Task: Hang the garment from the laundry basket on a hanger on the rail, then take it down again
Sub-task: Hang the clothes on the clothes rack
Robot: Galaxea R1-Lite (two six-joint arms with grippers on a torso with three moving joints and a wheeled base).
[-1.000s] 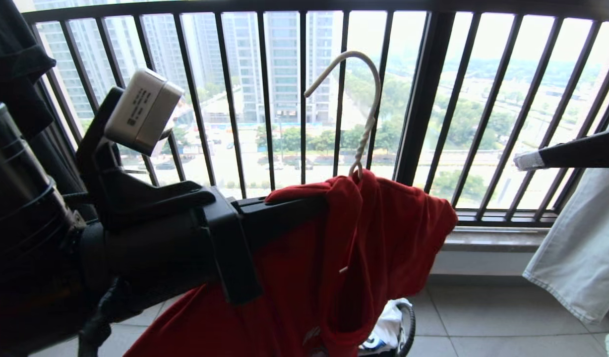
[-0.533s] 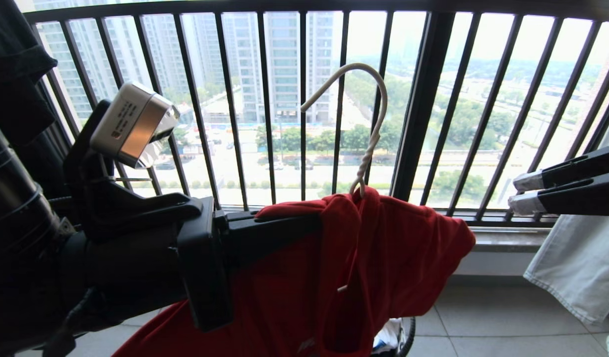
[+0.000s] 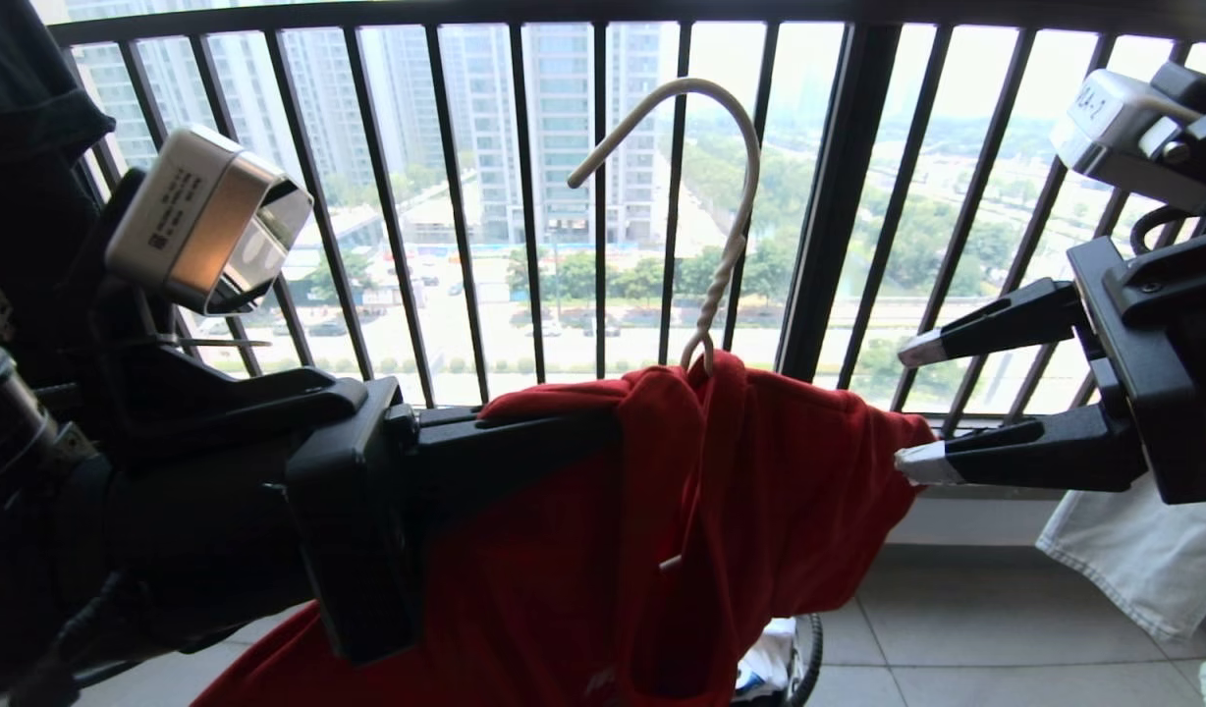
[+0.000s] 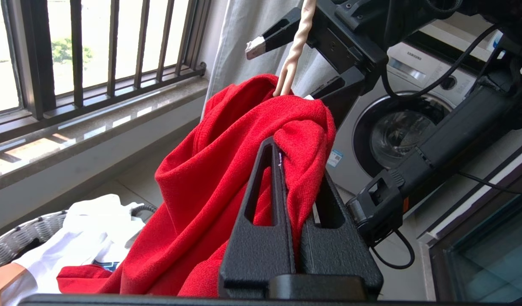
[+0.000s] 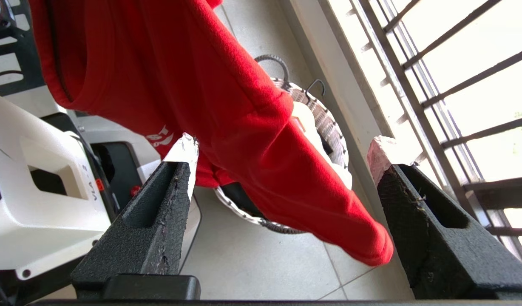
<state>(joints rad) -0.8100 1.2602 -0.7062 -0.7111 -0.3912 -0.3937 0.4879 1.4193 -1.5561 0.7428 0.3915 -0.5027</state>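
Observation:
The red garment [image 3: 760,491] is draped over the white wire hanger [image 3: 731,226], whose hook stands free in the air in front of the window bars. My left gripper [image 4: 293,170] is shut on a fold of the garment's shoulder, just below the hanger's twisted neck [image 4: 293,51]. To the right of the cloth my right gripper [image 3: 917,405] stands open, its lower fingertip close to the garment's far shoulder. In the right wrist view the garment's sleeve [image 5: 286,170] hangs between the fingers [image 5: 180,178], untouched. The laundry basket [image 5: 324,123] stands on the floor below. The rail is out of view.
A white T-shirt [image 4: 86,229] lies in the basket. The dark barred window railing [image 3: 839,196] is close behind. A pale cloth [image 3: 1133,550] hangs at the right, a black shirt [image 3: 24,118] at the left. A washing machine [image 4: 397,127] stands behind the right arm.
My right gripper has opened wide and come in from the right edge towards the garment's shoulder. The left gripper has drawn back a little to the left, and the hanger's hook has risen.

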